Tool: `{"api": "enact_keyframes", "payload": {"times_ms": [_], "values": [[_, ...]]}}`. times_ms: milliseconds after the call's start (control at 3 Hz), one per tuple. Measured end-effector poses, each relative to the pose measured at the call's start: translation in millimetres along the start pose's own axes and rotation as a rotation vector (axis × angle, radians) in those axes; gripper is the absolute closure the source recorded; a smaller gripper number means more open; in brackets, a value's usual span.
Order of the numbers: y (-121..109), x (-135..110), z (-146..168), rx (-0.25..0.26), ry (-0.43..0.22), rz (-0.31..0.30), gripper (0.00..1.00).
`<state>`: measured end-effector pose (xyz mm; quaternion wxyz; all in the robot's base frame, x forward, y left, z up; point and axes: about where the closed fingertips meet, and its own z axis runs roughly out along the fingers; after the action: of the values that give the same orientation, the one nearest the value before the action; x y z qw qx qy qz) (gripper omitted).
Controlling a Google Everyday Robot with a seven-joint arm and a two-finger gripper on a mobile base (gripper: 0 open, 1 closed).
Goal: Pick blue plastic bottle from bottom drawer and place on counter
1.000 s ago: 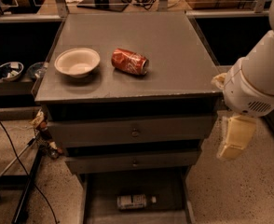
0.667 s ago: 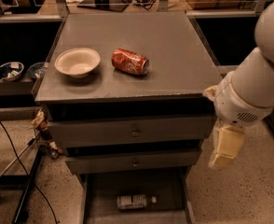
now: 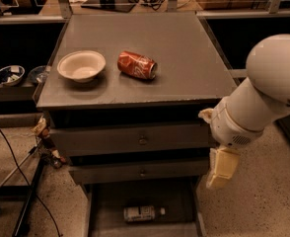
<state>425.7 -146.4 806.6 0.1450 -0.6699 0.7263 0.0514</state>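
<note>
The bench awaits the bottle. The arm has swung lower and leftward. The gripper, open or closed cannot be told, hangs beside the open bottom drawer. The blue plastic bottle lies inside, ungrasped.

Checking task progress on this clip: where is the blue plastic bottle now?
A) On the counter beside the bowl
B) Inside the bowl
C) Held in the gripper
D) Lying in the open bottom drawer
D: the bottle lies on its side in the bottom drawer, while the gripper hangs at the cabinet's right side, apart from it; the counter carries a bowl and a red can.
</note>
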Motion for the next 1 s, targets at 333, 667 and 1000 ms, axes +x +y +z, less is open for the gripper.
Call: {"api": "enact_keyframes", "payload": {"times_ms": [333, 667, 1000], "values": [[0.0, 0.0, 0.1, 0.000, 0.000, 0.000, 0.00], [5.8, 0.1, 24.3, 0.003, 0.044, 0.005, 0.00], [1.4, 1.2, 80.6, -0.007, 0.099, -0.021, 0.00]]}}
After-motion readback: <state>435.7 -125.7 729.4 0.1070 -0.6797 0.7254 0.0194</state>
